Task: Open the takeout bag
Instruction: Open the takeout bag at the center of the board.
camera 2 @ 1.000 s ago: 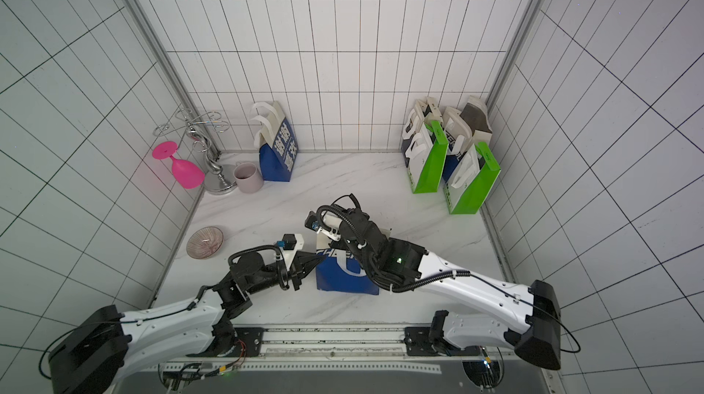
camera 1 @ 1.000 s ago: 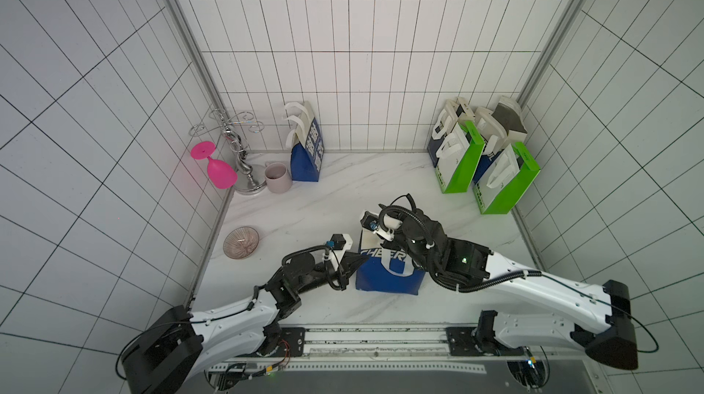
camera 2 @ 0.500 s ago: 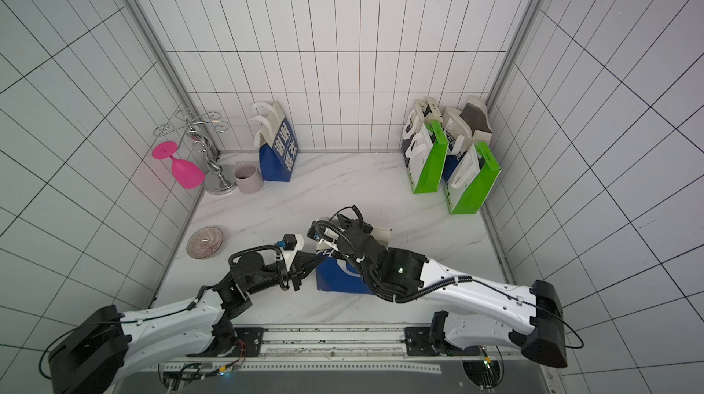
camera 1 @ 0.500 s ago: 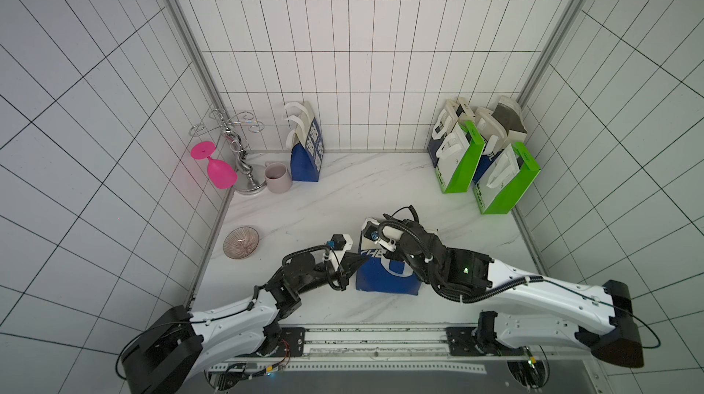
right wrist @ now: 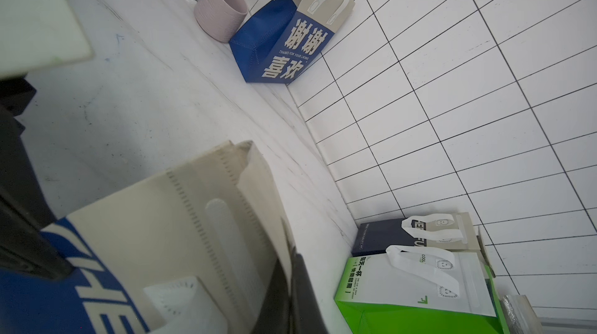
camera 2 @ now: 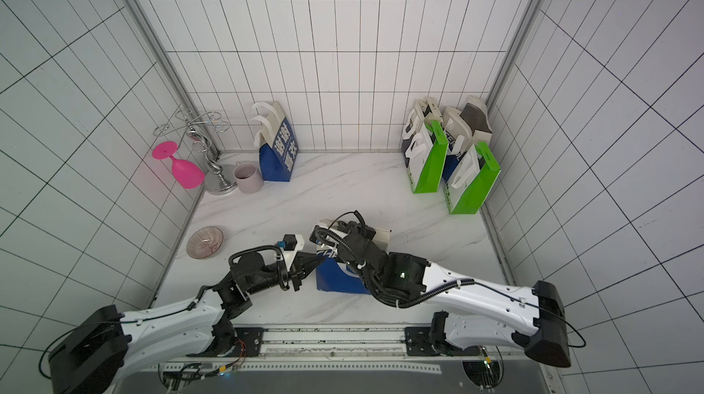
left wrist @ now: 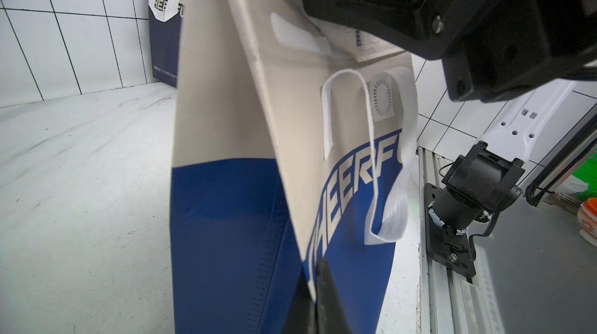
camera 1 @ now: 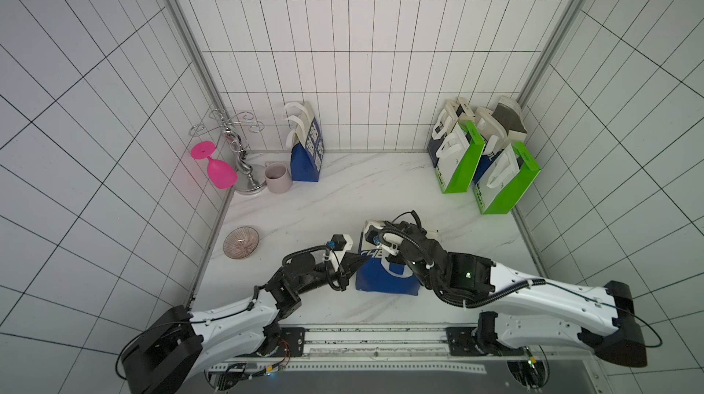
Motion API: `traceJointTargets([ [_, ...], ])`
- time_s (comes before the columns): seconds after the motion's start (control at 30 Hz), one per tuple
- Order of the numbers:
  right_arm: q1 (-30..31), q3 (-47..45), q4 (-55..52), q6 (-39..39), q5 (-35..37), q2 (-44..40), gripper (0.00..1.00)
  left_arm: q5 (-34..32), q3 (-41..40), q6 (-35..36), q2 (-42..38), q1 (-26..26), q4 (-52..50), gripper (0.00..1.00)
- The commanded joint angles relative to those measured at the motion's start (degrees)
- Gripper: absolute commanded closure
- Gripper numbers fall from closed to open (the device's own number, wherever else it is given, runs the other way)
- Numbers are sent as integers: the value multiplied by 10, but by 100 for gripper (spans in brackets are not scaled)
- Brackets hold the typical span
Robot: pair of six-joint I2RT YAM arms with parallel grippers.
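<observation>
The right claw [right wrist: 289, 272] is clenched on the beige top rim of the bag [camera 1: 384, 278], reaching over it from above. The left claw [left wrist: 318, 272] is pinched shut on the fold at the bag's side edge, down where beige gives way to blue.

The table [camera 1: 343, 190] is a smooth white slab with faint marble veining. The bag stands on it near the front edge, between the two arms.

I'd say both grips are set and the opening itself is not yet done, since the mouth looks mostly closed from what I can see. The next move calls for the two claws to draw apart gently, because a slip would let the soft wall fold back.

The bag looks like non-woven fabric, a flat-sided box shape, blue below and beige above. It has pale block lettering and a creased gusset down its side. Its white handle [left wrist: 392, 216] is a limp flat loop hanging down the front. Small stitch-like perforations [right wrist: 181, 193] run along the rim.
</observation>
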Motion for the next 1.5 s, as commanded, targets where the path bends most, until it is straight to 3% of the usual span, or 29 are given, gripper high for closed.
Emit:
traceJointTargets([
  [0.0, 0, -26, -25, 5, 26, -8, 100, 5, 5, 8, -8, -3, 9, 100],
  [0.2, -8, 9, -51, -35, 31, -14, 100, -8, 5, 10, -19, -3, -3, 100],
  [0.47, -46, 79, -152, -53, -34, -21, 100, -5, 7, 9, -11, -3, -2, 100],
  [1.47, -89, 366, -430, -114, -144, 98, 100, -21, 1, 18, -26, -5, -19, 100],
])
